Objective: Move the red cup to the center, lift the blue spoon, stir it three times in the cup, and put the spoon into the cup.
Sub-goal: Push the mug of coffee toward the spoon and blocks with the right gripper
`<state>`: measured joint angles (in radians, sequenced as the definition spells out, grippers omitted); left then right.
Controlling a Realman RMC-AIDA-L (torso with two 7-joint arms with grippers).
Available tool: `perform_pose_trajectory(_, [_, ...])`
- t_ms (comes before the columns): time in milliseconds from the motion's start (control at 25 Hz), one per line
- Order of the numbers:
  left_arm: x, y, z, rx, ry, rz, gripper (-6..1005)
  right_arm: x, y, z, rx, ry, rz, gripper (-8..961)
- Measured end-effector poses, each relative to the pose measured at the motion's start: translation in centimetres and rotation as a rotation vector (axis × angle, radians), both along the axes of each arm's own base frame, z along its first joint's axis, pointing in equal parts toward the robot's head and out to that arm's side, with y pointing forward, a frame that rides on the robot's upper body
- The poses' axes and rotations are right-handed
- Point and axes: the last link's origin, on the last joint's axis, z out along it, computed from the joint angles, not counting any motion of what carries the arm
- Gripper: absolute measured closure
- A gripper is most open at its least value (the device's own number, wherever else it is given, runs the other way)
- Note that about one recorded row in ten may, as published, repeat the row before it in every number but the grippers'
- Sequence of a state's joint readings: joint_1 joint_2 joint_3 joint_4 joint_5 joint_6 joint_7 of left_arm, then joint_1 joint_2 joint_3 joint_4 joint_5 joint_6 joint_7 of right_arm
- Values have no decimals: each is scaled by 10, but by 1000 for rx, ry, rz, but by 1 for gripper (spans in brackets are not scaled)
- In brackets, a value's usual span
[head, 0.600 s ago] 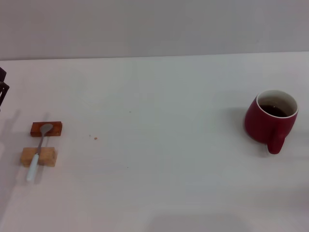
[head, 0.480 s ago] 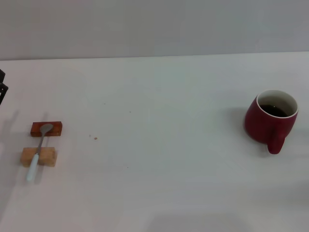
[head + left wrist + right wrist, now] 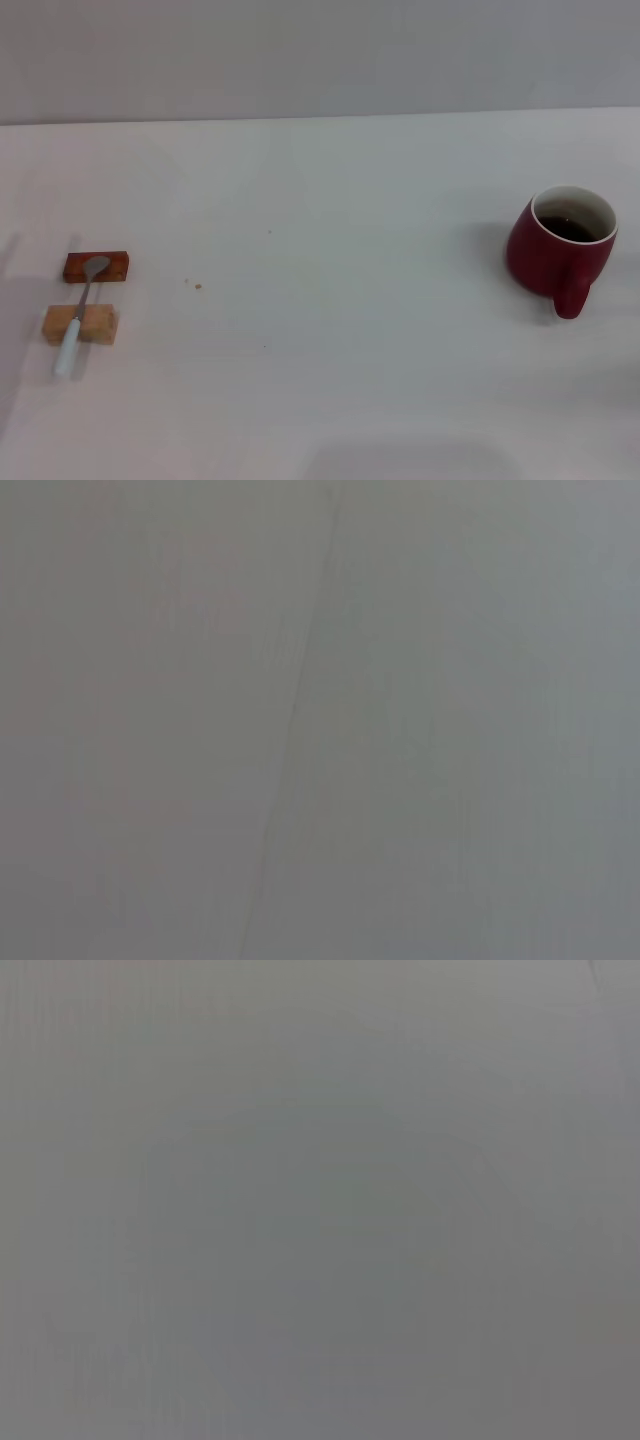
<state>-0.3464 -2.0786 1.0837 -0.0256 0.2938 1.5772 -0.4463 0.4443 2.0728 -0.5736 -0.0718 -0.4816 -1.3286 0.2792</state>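
The red cup (image 3: 555,250) stands on the right side of the white table in the head view, handle turned toward the front edge, with dark liquid inside. The blue spoon (image 3: 78,318) lies at the left side, its metal bowl resting on a reddish-brown wooden block (image 3: 96,267) and its pale handle across a light wooden block (image 3: 80,324). Neither gripper shows in any view. Both wrist views show only a plain grey surface.
The white table (image 3: 330,300) stretches between the spoon and the cup. A tiny orange crumb (image 3: 198,286) lies right of the blocks. A grey wall runs along the table's far edge.
The dark part of the left arm that showed at the head view's left edge has moved out of view. The cup and spoon have not moved.
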Motion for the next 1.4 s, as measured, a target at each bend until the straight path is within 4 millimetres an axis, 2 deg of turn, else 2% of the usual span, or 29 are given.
perform_pose_trajectory(520, [2, 1, -1, -6, -2, -8, 190, 3, -5, 3, 10, -8, -7, 445])
perform_pose_trajectory(760, [2, 2, -1, -8, -3, -8, 191, 12, -15, 2, 2, -10, -33, 664])
perform_pose_trajectory(960, [2, 2, -2, -12, -5, -5, 191, 17, -19, 2, -29, -16, -38, 890])
perform_pose_trajectory(1400, [2, 3, -1, -10, -28, -8, 193, 20, 11, 4, -320, -9, -12, 955])
